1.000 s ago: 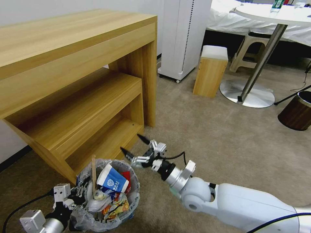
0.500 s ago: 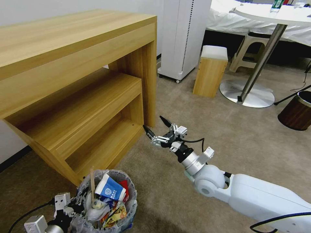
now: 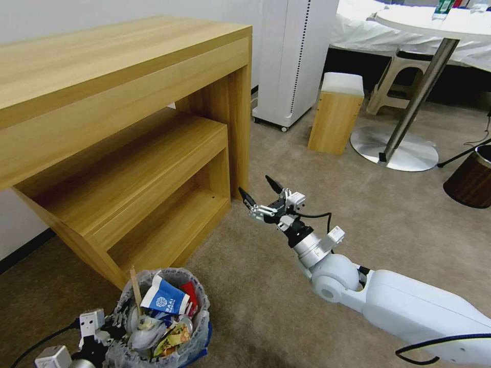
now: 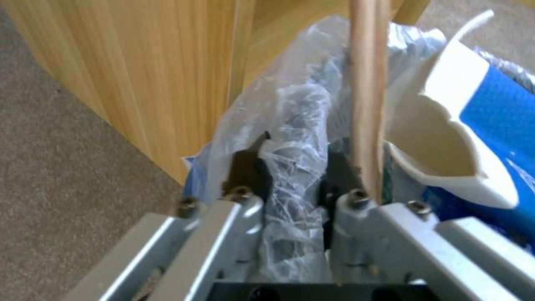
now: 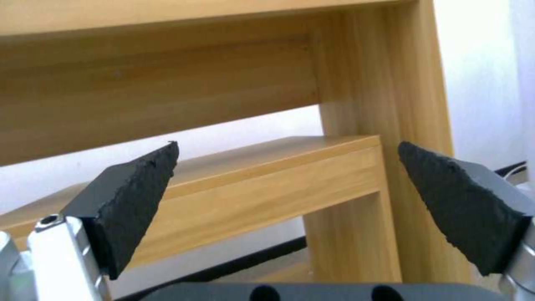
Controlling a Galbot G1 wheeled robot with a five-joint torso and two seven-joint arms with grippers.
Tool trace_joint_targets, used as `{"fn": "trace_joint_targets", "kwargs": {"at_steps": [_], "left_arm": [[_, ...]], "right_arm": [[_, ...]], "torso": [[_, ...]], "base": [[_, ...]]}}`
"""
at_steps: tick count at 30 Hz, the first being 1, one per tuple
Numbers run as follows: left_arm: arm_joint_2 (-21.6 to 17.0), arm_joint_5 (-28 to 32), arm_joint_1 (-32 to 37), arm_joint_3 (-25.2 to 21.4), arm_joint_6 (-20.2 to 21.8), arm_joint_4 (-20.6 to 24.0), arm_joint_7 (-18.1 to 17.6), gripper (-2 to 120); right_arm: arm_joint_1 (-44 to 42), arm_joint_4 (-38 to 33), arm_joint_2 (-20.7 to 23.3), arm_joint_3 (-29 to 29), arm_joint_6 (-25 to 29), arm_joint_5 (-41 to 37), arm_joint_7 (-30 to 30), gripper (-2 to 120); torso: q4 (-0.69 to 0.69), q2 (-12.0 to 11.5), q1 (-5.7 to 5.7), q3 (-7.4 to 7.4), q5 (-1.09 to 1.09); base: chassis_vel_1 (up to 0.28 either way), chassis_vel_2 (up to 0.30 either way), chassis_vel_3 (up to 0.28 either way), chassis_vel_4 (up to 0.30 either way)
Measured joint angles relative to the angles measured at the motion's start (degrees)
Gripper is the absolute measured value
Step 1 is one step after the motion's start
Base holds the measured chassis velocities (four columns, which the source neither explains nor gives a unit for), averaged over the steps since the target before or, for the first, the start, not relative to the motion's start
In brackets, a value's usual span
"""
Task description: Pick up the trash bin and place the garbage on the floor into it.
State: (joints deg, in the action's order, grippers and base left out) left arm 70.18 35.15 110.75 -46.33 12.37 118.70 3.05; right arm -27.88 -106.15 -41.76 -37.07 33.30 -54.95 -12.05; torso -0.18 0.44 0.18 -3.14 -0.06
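1. Wooden desk (image 3: 117, 128): big obstacle on the robot's left. The trash bin (image 3: 163, 327) stands on the floor right by its lower leg; any swing or base turn could knock the bin into the wood.
2. Floor (image 3: 358, 204): the carpet in front looks free of litter, though I can't rule out small bits out of frame.
3. Right arm: stretched forward over the floor, right end effector (image 3: 260, 196) wide open, holding nothing, near the desk's front leg. Risk: reaching further clips that leg.
4. Trash bin: low at the robot's left, packed to the rim. Blue-white cup (image 3: 163, 297), wooden stick (image 3: 135, 286) and wrappers sit proud of the top; a tilt or jolt likely spills them back onto the floor.
5. Left end effector (image 4: 295, 179): opening at the bin's rim, fingers apart on either side of the rim and plastic bag liner (image 4: 290, 125). The fingers are still around one thin edge with slick film in between, so the rim could slip, or the liner could pull loose.
6. Stick leans beside one finger (image 4: 340, 179); it could snag on release.
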Motion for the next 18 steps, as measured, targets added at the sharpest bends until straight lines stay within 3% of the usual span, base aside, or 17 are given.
{"fn": "trace_joint_targets", "kwargs": {"at_steps": [18], "left_arm": [[2.0, -5.2, -0.1, -2.1, -2.8, 2.8, 1.0, 81]], "right_arm": [[-2.7, 1.5, -0.7, 4.9, 0.1, 0.8, -1.1, 100]], "torso": [[0.04, 0.0, 0.01, 0.00, 0.06]], "base": [[0.000, 0.000, 0.000, 0.000]]}}
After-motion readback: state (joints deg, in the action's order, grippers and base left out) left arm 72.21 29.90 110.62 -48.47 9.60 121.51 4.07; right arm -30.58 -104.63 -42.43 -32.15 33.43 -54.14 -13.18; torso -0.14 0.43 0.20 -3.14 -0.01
